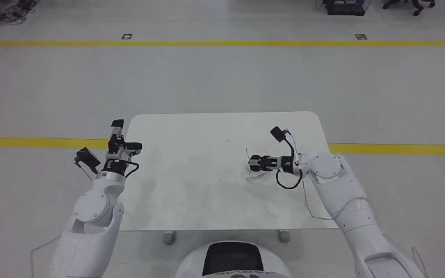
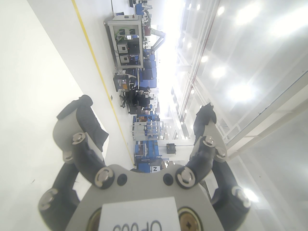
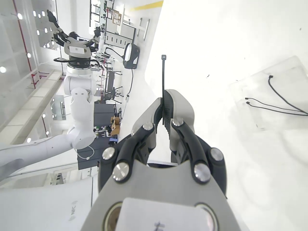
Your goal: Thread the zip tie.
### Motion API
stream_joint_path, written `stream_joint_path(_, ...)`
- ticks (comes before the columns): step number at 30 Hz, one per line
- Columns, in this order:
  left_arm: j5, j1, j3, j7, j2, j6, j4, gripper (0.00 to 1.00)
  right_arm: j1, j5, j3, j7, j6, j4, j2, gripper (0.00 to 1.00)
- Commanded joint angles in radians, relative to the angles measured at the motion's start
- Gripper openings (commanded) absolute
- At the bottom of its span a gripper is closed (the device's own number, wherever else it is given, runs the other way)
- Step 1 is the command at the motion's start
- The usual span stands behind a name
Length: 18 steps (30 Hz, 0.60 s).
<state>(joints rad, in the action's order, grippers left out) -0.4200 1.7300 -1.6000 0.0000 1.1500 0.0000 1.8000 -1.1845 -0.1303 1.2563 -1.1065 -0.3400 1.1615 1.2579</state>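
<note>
**White tabletop, tie aimed at the far edge**

Your right jaws, over the right half of the tabletop [image 1: 208,139], pinch the black zip tie [image 3: 163,78] near its tail. Its long axis runs crosswise to them, with the head at the free tip, toward the far edge. Your left jaws are spread around nothing, held up at the left edge, well apart from the tie. You would likely need to bring them across to the head. Mind the clear bag [image 3: 284,73] of spare ties [image 3: 281,97] just beside the right jaws.
</note>
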Motion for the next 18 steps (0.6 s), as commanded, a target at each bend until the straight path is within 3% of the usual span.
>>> stream_joint_path(1, 0.000, 0.000, 0.000, 0.000, 0.000, 0.000, 0.000, 1.00, 0.000, 0.000, 0.000, 0.000, 0.000, 0.000, 0.000, 0.00)
stream_joint_path(4, 0.000, 0.000, 0.000, 0.000, 0.000, 0.000, 0.000, 1.00, -0.011, -0.027, -0.006, 0.036, 0.000, 0.015, -0.003, 0.00)
stream_joint_path(11, 0.000, 0.000, 0.000, 0.000, 0.000, 0.000, 0.000, 1.00, -0.030, 0.160, 0.053, -0.057, 0.000, 0.068, -0.024, 0.00)
stream_joint_path(18, 0.000, 0.000, 0.000, 0.000, 0.000, 0.000, 0.000, 1.00, -0.012, 0.333, 0.107, -0.201, 0.000, 0.010, -0.026, 0.00)
